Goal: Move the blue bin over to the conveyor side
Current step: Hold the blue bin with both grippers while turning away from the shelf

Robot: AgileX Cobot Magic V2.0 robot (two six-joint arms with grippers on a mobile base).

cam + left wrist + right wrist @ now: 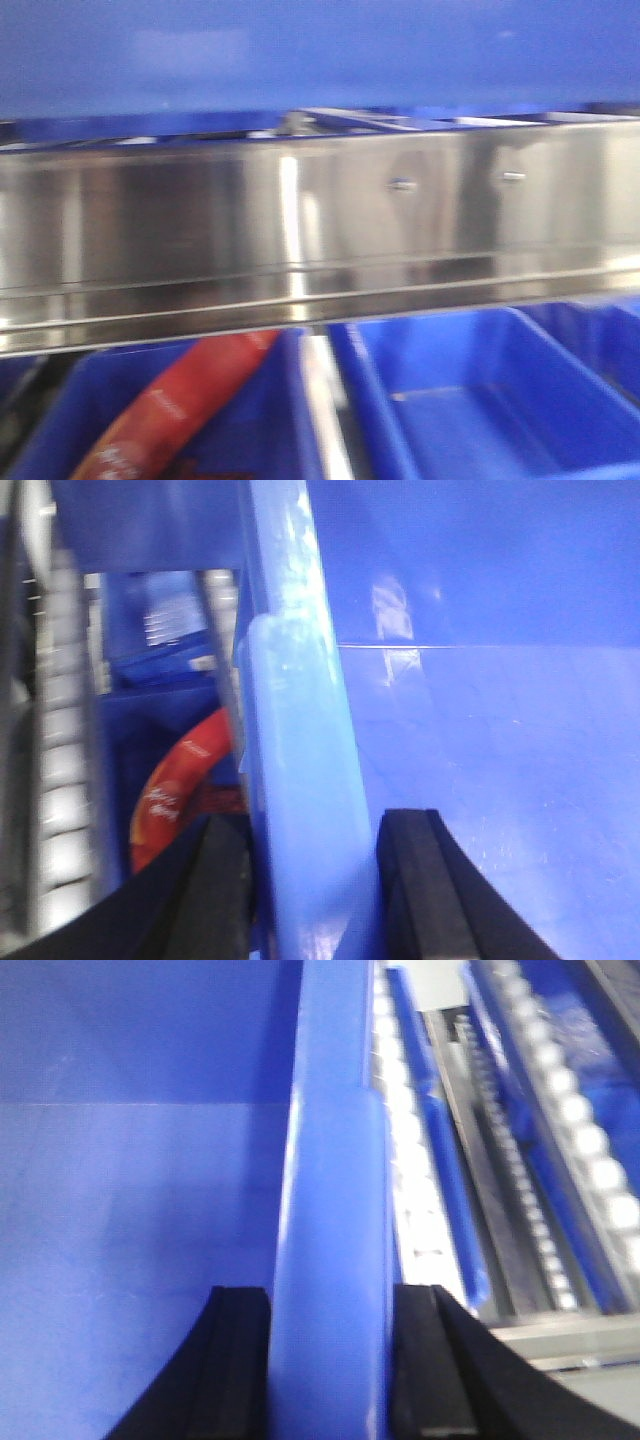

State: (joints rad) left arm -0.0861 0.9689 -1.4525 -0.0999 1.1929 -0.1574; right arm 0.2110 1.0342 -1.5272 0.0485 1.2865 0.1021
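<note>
Handling assessment: blue bin [300,50] reads as a stiff moulded plastic crate with glossy, probably slick walls. What shows of its inside in both wrist views is bare, so I judge it light for its bulk. The best hold is the thick rolled rim [300,730], one claw per side, since the smooth walls offer nothing to grip.

Position: the bin fills the upper band of the front view, above a steel rail [300,230]. Smaller blue crates [470,390] lie along the lower edge, one holding a red packet [190,400].

Claws: the left gripper [310,880] sits at bottom centre of its frame. Its black fingers [225,880] are closed to the rim's width, one either side of the wall, pinching the rim. The right gripper [330,1360] shows the same arrangement, its pads pressed on both faces of the rim.

Roller tracks [410,1160] run up the right of that view. Whether the conveyor is in any view cannot be made out. All frames are blurred.
</note>
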